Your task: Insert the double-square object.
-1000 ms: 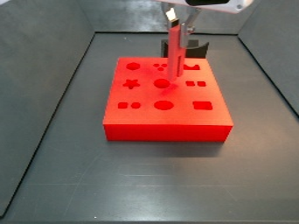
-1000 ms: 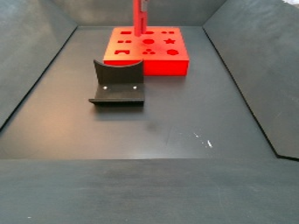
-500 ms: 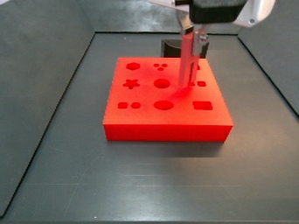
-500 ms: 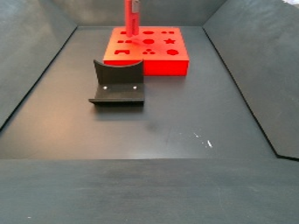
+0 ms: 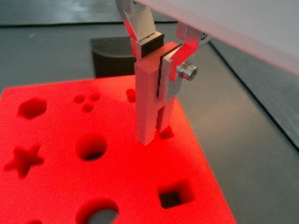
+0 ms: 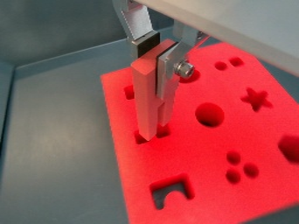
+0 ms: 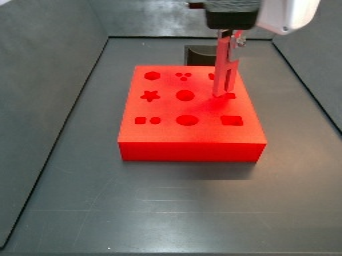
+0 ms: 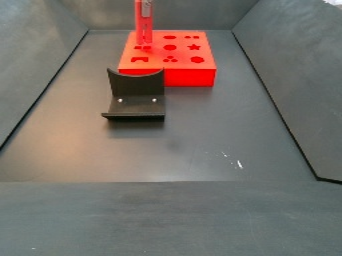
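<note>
My gripper is shut on the double-square object, a slender red-pink bar held upright over the right side of the big red block. Both wrist views show the bar clamped between the silver fingers near its upper end. The gripper stands above the block. The bar's lower end is just above the block's top, near two small square holes. In a side view the bar stands at the block's left part.
The dark fixture stands on the floor in front of the block in a side view, and behind it in another. The block has several shaped holes: a star, circles, squares. Grey walls enclose the floor.
The gripper has carried the bar from the block's middle towards its right edge in a side view, and the bar still stands about upright, its lower end by the two small square holes.
</note>
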### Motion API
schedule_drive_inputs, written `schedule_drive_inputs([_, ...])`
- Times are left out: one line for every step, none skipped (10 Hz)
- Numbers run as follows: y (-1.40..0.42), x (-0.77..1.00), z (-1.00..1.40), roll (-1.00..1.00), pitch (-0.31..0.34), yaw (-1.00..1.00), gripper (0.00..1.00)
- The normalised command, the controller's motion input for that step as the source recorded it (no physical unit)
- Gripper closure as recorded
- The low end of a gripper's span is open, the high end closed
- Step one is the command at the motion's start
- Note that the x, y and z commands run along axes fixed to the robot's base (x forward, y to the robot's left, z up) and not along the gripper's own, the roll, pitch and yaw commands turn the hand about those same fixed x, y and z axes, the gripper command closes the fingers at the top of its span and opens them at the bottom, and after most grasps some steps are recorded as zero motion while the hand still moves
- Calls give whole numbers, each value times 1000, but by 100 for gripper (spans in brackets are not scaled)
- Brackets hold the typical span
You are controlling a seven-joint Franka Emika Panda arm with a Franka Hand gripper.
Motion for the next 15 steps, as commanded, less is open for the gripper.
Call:
schedule_drive_inputs([177,43,0,0,170,-806,100])
schedule_drive_inputs([123,0,0,0,317,-797,100])
schedule_drive_inputs([54,0,0,-21,346,-769,100])
schedule_drive_inputs([0,0,0,-54,340,-706,100])
schedule_drive_inputs([-37,97,0,-101,324,-620,100])
schedule_drive_inputs([-106,200,0,-121,314,-529,100])
schedule_drive_inputs([-109,294,0,-114,287,-474,100])
schedule_drive_inputs([-86,457,-23,-90,236,-386,100])
schedule_drive_inputs([-37,443,-140,-31,244,-394,100])
schedule_drive_inputs([17,263,-206,0,327,-483,100])
schedule_drive_inputs([54,17,-194,6,366,-609,100])
schedule_drive_inputs([0,23,-74,23,371,-569,100])
schedule_drive_inputs([0,0,-31,39,303,-509,100])
schedule_drive_inputs([0,0,-37,46,247,-363,100])
schedule_drive_inputs([0,71,-86,6,100,-143,100])
